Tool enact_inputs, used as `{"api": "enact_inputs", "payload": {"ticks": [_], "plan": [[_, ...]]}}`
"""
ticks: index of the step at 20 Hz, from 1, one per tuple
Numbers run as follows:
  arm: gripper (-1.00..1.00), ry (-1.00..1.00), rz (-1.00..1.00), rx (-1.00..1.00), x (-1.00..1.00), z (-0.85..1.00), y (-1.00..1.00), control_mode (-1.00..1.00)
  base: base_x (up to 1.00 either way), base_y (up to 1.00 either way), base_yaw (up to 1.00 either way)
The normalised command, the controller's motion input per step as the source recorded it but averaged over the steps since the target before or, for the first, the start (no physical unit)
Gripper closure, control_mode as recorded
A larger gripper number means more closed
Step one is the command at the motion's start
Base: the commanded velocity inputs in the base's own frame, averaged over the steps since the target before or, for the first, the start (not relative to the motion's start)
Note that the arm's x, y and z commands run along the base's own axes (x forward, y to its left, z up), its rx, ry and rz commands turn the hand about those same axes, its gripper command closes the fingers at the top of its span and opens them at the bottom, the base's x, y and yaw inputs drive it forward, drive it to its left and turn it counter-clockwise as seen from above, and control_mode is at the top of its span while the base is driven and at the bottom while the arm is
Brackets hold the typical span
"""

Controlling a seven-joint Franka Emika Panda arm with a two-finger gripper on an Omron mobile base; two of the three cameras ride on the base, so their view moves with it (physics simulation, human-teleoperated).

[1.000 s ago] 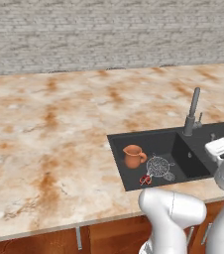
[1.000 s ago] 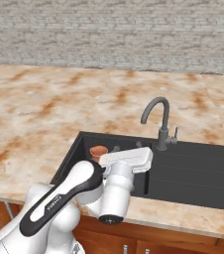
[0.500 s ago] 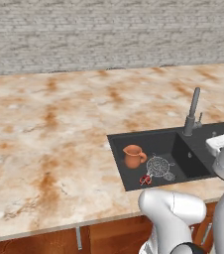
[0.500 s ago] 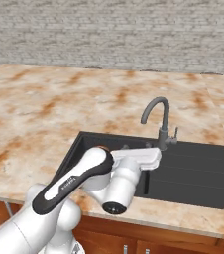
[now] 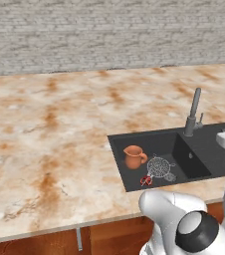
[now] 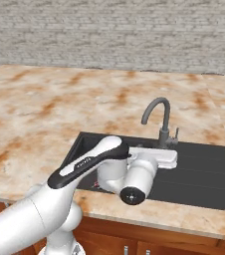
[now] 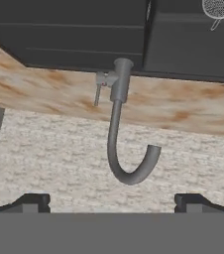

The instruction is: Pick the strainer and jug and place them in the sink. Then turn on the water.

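1. While our fingers point(image 7: 112, 201) stand wide apart and empty, they face the faucet point(image 7: 118, 124).
2. We should approach squarely, aiming for its small side lever point(image 7: 98, 92).
3. Beyond, the jug point(image 5: 134, 156) and the strainer point(image 5: 158, 167) lie in the sink point(image 5: 204, 147), set into the tabletop point(image 5: 59, 129).

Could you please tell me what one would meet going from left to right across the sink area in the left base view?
Sink left rim → jug → strainer → faucet → the arm's white hand at the right edge.
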Motion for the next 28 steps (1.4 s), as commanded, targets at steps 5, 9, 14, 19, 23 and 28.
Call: {"api": "enact_inputs", "payload": {"ticks": [5,9,14,19,23,28], "plan": [[-1.00,0.18,0.00,0.03,0.33,-0.27,-0.07,-1.00,0.00,0.00,0.00],[-1.00,0.00,0.00,0.00,0.43,-0.06,-0.18,-1.00,0.00,0.00,0.00],[-1.00,-0.01,0.07,0.00,0.29,0.00,-0.10,-1.00,0.00,0.00,0.00],[-1.00,0.00,0.08,0.02,0.31,-0.17,-0.02,-1.00,0.00,0.00,0.00],[-1.00,0.00,0.07,0.00,0.37,-0.07,-0.01,-1.00,0.00,0.00,0.00],[-1.00,0.00,0.06,0.00,0.34,-0.01,-0.16,-1.00,0.00,0.00,0.00]]}}
